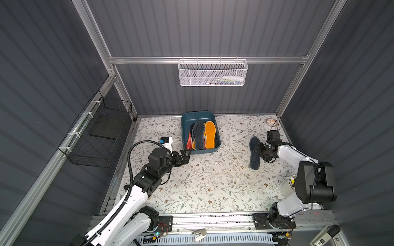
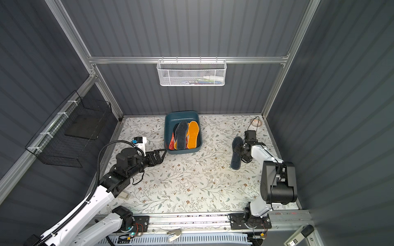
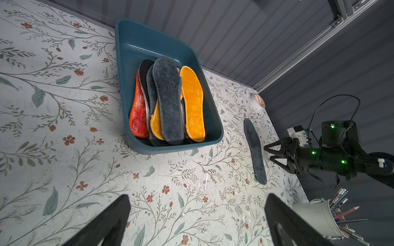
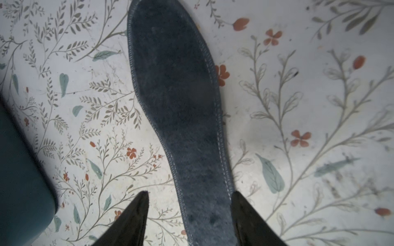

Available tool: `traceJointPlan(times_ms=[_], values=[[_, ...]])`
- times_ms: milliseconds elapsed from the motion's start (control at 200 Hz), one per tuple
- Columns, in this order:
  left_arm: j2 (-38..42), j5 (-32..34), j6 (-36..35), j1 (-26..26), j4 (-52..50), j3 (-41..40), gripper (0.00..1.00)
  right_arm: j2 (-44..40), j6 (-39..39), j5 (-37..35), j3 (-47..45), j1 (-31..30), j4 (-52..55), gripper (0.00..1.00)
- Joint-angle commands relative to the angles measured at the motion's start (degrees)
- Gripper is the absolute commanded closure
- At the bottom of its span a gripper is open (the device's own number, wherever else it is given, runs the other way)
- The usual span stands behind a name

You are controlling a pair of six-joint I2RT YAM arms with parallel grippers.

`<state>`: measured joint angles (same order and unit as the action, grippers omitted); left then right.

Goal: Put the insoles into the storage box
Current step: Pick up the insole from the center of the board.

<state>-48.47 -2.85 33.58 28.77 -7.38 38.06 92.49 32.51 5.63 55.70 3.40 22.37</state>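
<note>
Looking down, both top views: insole (image 1: 254,153) is lying flat, right of box (image 1: 197,117) and well apart from it; right gripper (image 1: 258,152) is hovering over it.
Left wrist: left gripper (image 3: 198,223) is gaping wide and empty near box's front, probably leaving the pile (image 3: 168,102) inside undisturbed.
Right wrist: jaws are straddling insole's narrower part, half-spread and not pinching, likely lining up a grip across its width.

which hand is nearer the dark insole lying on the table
Right. The right hand straddles the dark insole; the left hand is far off, by the storage box.
</note>
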Motion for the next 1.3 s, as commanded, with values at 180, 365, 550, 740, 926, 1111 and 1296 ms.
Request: traceJointPlan(times_ms=[180,365,550,740,926,1111,1296], values=[[-1.4,-2.0,-0.5,0.0,4.0,-1.5,0.0,5.6,-4.2,-1.2,5.0,1.8,6.3,0.39],[-1.6,-2.0,-1.1,0.0,4.5,-2.1,0.0,8.9,-4.8,-0.8,6.7,2.0,7.0,0.44],[-1.7,-2.0,-1.3,0.0,4.7,-2.5,0.0,12.5,-5.1,0.2,9.2,2.0,8.0,0.48],[-2.2,-2.2,-0.9,0.0,5.3,-2.9,0.0,14.6,-5.1,0.9,10.9,2.1,9.0,0.59],[-2.5,-2.2,-0.8,0.0,5.5,-3.0,0.0,15.0,-5.2,2.2,11.4,2.1,9.5,0.76],[-2.9,-2.4,-0.7,0.0,5.7,-3.0,0.0,14.6,-5.4,3.0,11.0,2.1,9.1,0.95],[-3.3,-2.7,-0.4,0.0,6.0,-3.0,0.0,12.7,-5.3,4.5,9.3,2.1,7.5,1.0]])
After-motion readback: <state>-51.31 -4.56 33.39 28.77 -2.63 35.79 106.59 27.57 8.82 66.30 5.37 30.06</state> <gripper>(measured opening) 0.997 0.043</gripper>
